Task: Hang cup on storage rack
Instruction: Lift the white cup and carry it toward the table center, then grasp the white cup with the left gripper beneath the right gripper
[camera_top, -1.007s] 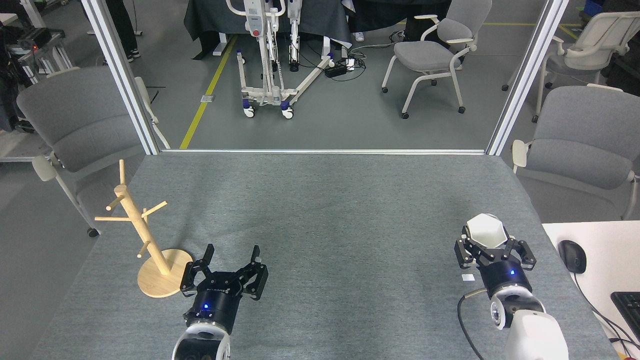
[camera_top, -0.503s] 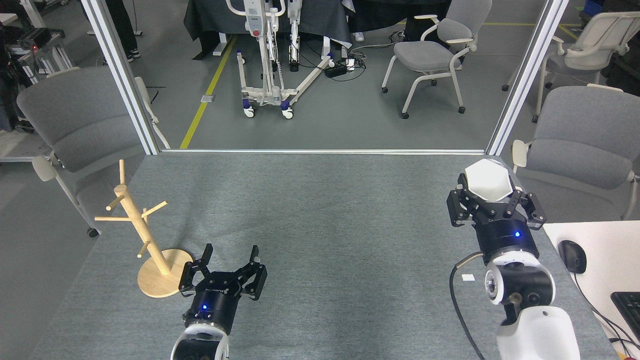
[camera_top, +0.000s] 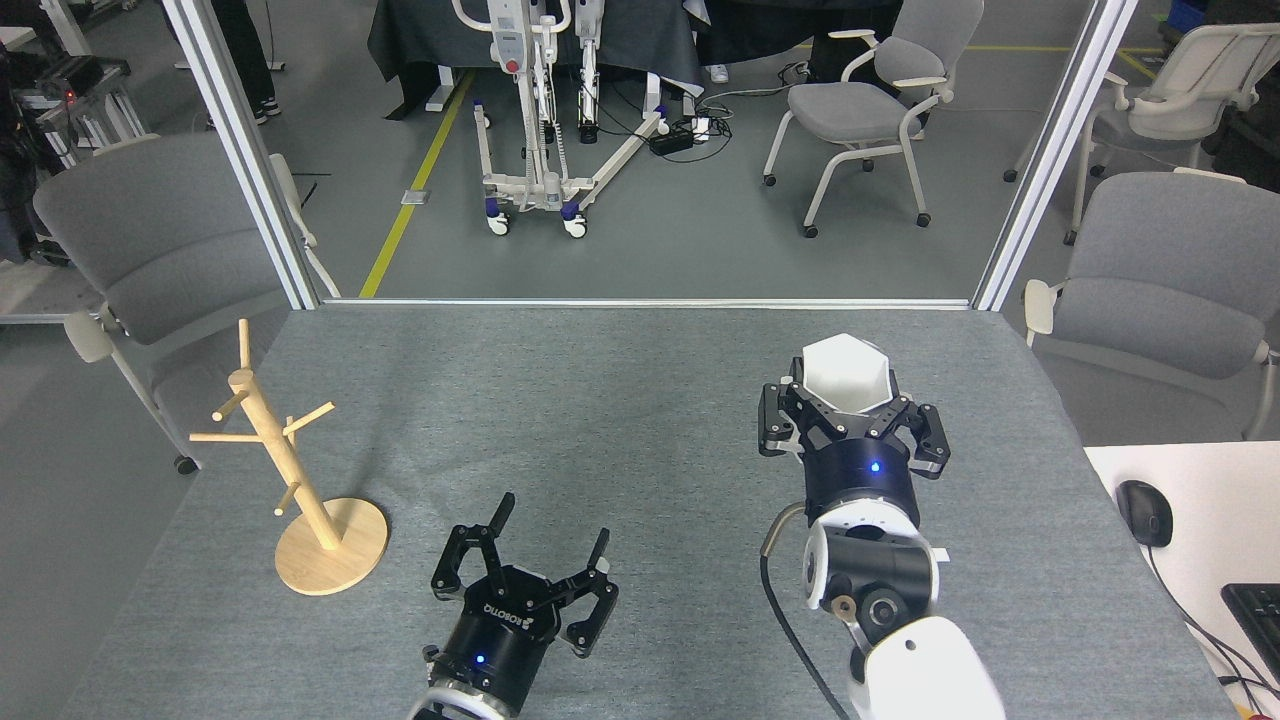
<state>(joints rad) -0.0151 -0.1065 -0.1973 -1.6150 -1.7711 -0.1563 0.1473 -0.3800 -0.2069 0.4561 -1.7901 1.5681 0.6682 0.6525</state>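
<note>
The white faceted cup (camera_top: 845, 373) with a hexagonal rim is lifted above the grey table, open side facing me, right of centre. My right gripper (camera_top: 848, 400) is shut on the cup, its black fingers hugging the cup's sides. The light wooden storage rack (camera_top: 290, 465), a slanted pole with short pegs on a round disc base, stands at the table's left edge. My left gripper (camera_top: 548, 520) is open and empty, low at the front of the table, to the right of the rack's base and apart from it.
The grey felt table (camera_top: 620, 400) ends at a metal frame at the back. Grey chairs (camera_top: 1170, 290) stand beside it on both sides. A white desk (camera_top: 1200, 500) at the right carries a black mouse (camera_top: 1144, 512) and a keyboard (camera_top: 1258, 615).
My right gripper rose with the cup, then carried it left toward the table's middle. My left gripper shifted right, away from the rack's base.
</note>
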